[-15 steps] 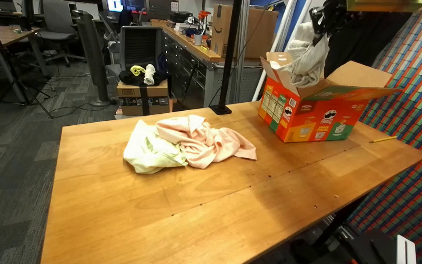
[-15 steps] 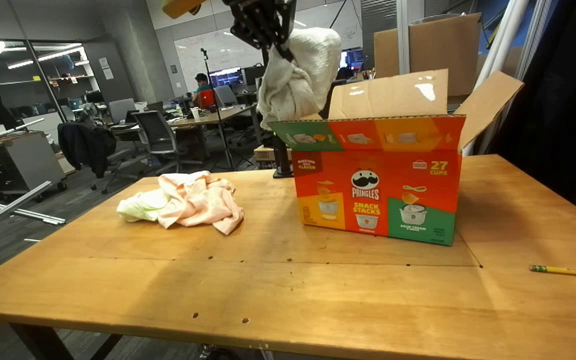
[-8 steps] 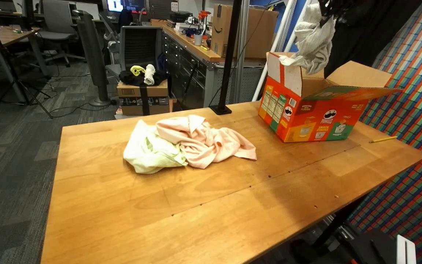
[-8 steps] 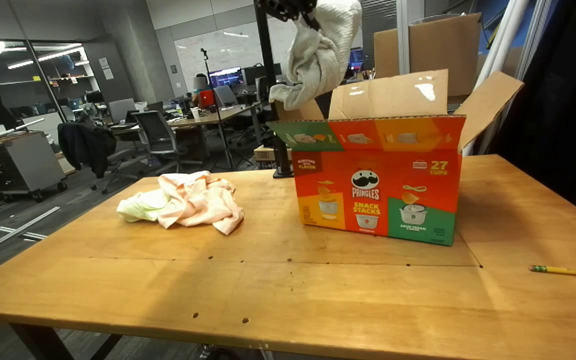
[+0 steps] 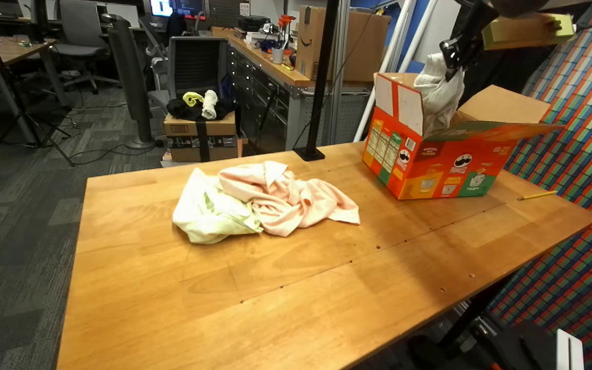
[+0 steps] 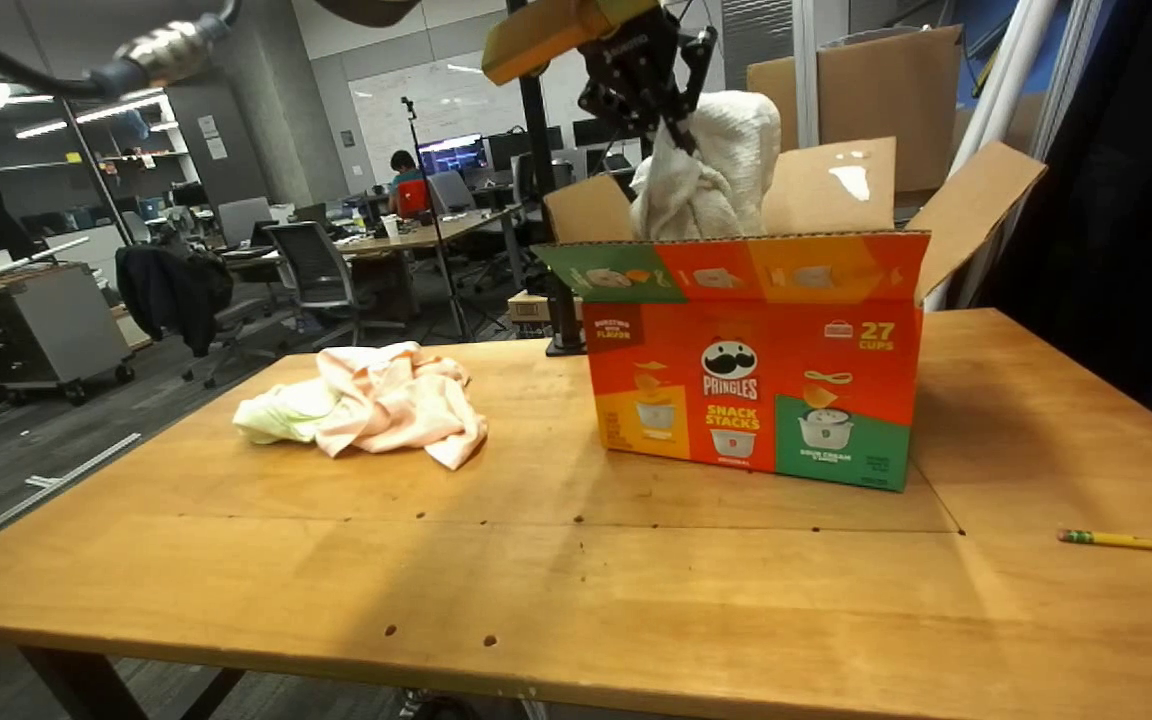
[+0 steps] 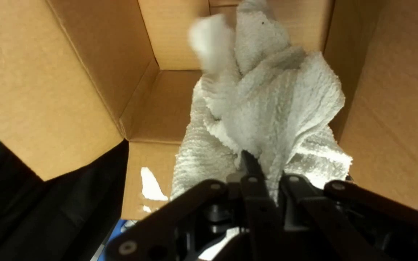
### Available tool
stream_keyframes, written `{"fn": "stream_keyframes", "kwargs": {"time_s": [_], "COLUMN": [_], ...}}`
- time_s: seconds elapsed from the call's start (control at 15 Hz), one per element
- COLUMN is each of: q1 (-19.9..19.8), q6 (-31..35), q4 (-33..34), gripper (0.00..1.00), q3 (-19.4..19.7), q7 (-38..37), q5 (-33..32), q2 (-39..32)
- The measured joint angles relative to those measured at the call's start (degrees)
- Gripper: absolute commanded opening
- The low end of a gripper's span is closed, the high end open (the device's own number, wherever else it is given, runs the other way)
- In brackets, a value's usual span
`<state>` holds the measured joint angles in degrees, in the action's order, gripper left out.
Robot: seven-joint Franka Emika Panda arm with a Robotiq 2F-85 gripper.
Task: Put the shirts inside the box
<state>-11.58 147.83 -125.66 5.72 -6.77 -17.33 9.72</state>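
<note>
Since the earlier frame the hand (image 6: 682, 136) and the white shirt (image 6: 723, 178) have moved down and across, towards 4 or 5 o'clock in an exterior view, so that the cloth's lower part now hangs within the mouth of the box (image 6: 748, 345), while the pink shirt (image 6: 398, 402) and the pale green shirt (image 6: 281, 412) have stayed bunched together on the worktop (image 6: 536, 590). The white shirt looks thick, ribbed and limp, so it should be light, hard to damage and not slippery; a pinch on a gathered fold ought to carry it, though a loose end may catch over the rim. The pink shirt seems thinner and just as soft, probably best taken by the raised fold at its 12 o'clock edge. The hand is clamped on a bunch of the white shirt, which in the wrist view spreads from the grip towards 12 o'clock, a blurred corner near 11; whether it touches bottom cannot be told. In both exterior views the two waiting shirts lie well apart from the hand, near 8 o'clock
</note>
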Motion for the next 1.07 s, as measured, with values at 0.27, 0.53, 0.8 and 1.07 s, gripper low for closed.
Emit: {"fn": "stream_keyframes", "kwargs": {"time_s": [0.27, 0.53, 0.8, 1.07], "q1": [0.0, 0.0, 0.0, 0.0], "q6": [0.0, 0.0, 0.0, 0.0], "q4": [-0.5, -0.5, -0.5, -0.5], "gripper": [0.13, 0.13, 0.13, 0.38], "q3": [0.3, 0.3, 0.3, 0.3], "q7": [0.2, 0.3, 0.3, 0.3], "q5": [0.0, 0.0, 0.0, 0.0], "q2": [-0.9, -0.8, -0.8, -0.8]}}
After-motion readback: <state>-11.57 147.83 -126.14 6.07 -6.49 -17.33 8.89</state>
